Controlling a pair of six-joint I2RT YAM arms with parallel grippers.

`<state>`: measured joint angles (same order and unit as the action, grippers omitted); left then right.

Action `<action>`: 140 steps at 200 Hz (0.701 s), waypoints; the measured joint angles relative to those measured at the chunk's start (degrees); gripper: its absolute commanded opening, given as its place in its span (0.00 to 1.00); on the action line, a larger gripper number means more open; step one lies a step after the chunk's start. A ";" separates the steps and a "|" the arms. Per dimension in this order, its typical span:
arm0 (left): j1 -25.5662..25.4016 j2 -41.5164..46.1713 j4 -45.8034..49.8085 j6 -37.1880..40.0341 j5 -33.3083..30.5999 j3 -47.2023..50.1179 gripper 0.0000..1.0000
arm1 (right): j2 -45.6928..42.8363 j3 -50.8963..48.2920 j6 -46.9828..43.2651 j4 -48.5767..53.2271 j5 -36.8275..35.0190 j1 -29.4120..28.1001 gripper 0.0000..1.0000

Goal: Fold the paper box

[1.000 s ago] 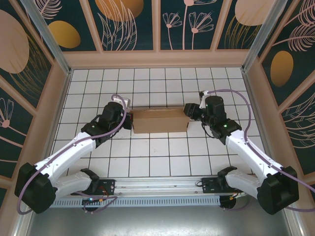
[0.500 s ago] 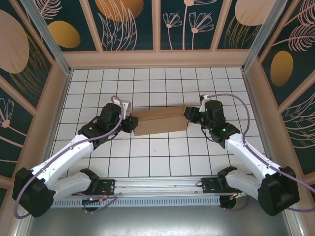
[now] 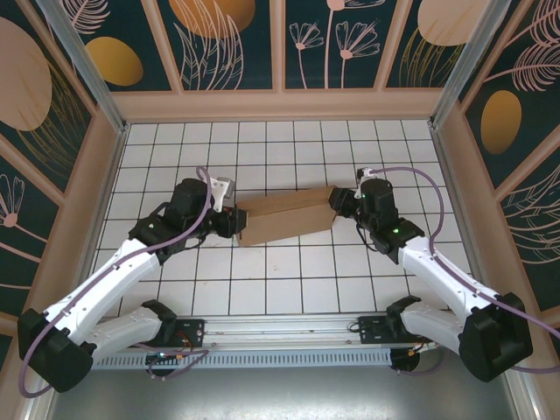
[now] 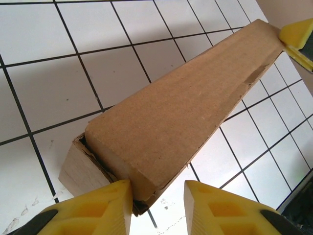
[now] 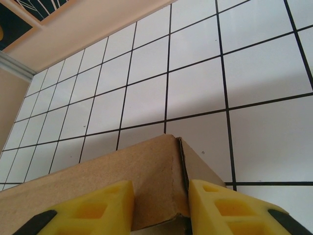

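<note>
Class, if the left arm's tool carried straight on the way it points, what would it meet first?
The brown cardboard box: its near end sits between the yellow fingers of the left tool.

Bright, even light from overhead fills the cell. The white tiled surface (image 3: 289,289) gleams without harsh glare, and the paper box (image 3: 284,219) throws only a faint, soft shadow beside it. In the left wrist view, tiles under the box's near end wash out white.
</note>
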<state>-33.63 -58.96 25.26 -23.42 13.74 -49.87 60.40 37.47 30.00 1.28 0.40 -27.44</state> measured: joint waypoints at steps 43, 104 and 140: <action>0.68 0.00 0.31 0.83 -1.60 0.48 0.37 | 0.31 0.35 0.39 0.22 -0.37 -0.72 0.37; 0.70 1.68 -0.50 -0.42 -0.85 7.10 0.55 | 0.90 0.76 1.05 0.26 -1.31 -2.21 0.37; 0.68 4.22 0.76 0.20 0.98 5.05 0.58 | 1.22 1.05 1.03 0.46 -1.99 -2.40 0.38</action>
<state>-32.95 -54.74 26.02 -23.22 14.72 -44.82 61.63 38.52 31.03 1.74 -1.58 -29.85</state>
